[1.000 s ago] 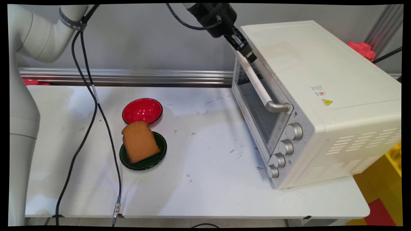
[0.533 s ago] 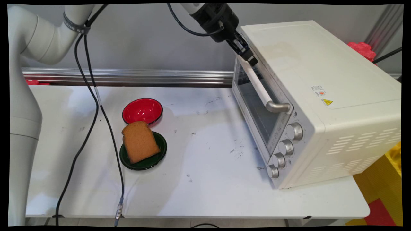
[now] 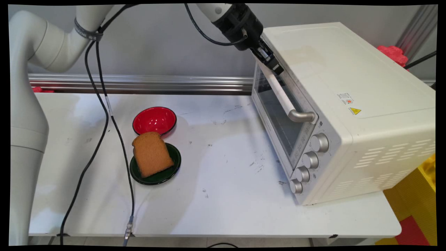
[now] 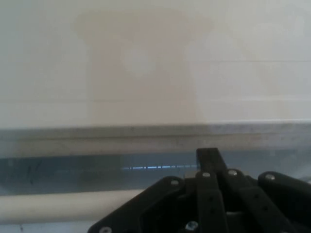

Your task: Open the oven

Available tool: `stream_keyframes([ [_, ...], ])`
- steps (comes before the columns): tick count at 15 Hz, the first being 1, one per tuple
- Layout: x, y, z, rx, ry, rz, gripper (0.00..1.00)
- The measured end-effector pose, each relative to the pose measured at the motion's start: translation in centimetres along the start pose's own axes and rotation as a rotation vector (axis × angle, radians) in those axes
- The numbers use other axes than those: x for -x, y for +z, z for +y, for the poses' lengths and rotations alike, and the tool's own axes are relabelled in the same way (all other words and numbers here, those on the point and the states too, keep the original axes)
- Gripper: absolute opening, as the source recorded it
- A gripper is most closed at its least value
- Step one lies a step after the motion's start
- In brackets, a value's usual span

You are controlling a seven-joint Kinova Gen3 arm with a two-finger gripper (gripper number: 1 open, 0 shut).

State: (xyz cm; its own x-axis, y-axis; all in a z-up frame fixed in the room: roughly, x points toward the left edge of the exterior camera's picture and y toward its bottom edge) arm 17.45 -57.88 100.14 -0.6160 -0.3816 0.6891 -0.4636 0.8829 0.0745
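Oven door [image 3: 278,115] closed | gripper [image 3: 275,65] at its top edge above handle [image 3: 284,97], fingers pressed together (holding nothing) | risk: tips may skid off the edge, jolting oven [image 3: 348,104].

White oven [image 3: 348,104], red bowl [image 3: 154,120], green plate [image 3: 173,166]

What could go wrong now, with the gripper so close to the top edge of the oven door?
The gripper sits at the top edge of the oven door, above the handle, so a pull might slip off or load the door unevenly. The hanging black cable passes near the toast on the green plate and might catch it.
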Motion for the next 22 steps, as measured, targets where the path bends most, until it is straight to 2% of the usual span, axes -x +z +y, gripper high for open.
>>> stream_keyframes([
  [11,1.3,0.6,0.1,-0.001,-0.004,-0.020,0.00],
  [22,4.2,-2.1,0.9,-0.014,-0.067,-0.088,0.00],
])
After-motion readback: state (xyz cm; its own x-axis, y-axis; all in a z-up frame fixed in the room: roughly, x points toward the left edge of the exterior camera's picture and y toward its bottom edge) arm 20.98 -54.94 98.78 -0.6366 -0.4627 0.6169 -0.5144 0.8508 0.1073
